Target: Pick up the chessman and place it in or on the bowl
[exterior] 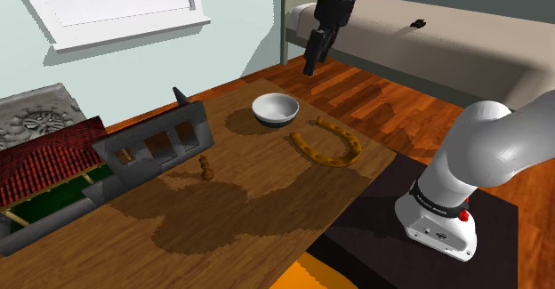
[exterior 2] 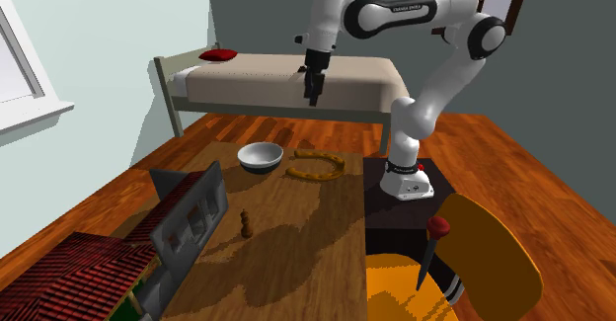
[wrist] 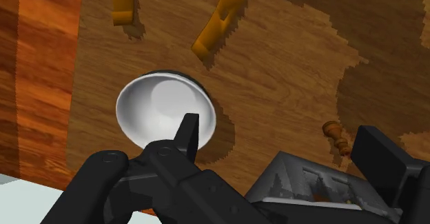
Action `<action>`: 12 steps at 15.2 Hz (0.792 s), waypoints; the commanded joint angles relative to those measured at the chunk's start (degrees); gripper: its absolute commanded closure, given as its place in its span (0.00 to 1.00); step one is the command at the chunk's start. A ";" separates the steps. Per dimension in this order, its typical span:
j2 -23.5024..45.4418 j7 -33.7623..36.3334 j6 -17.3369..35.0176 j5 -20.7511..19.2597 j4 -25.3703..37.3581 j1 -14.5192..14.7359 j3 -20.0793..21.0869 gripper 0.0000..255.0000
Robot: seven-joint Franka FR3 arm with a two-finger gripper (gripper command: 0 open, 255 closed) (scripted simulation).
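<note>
While the pincer (exterior: 311,65) hangs wide and empty, a smooth white bowl (exterior: 275,109) sits at shoulder-view two o'clock from the knobbed brown chessman (exterior: 206,169)

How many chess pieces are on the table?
1. The brown chess piece stands upright on the table beside the grey model building, apart from the white bowl. Another could be hidden behind the building.

Inventory, on my wooden table (exterior: 267,216):
- One tan horseshoe-shaped piece (exterior: 331,161), lying flat.
- One grey model house front (exterior: 160,143) with window openings (upright, next to a red-roofed model (exterior: 44,158)).

Beyond the table:
- Bed (exterior 2: 247,77) with red cushion (exterior 2: 219,54).
- White window (exterior: 116,7).
- Orange chair (exterior 2: 494,260).
</note>
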 commanded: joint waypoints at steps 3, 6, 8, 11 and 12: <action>6.05 3.08 6.02 0.60 0.22 0.56 3.93 0.00; 11.07 5.58 10.14 0.39 1.16 0.76 6.86 0.00; 14.68 7.40 12.75 -0.14 2.15 0.77 8.81 0.00; 20.46 10.46 16.40 -1.67 4.14 0.67 11.69 0.00; 22.48 11.58 17.52 -2.40 4.95 0.63 12.61 0.00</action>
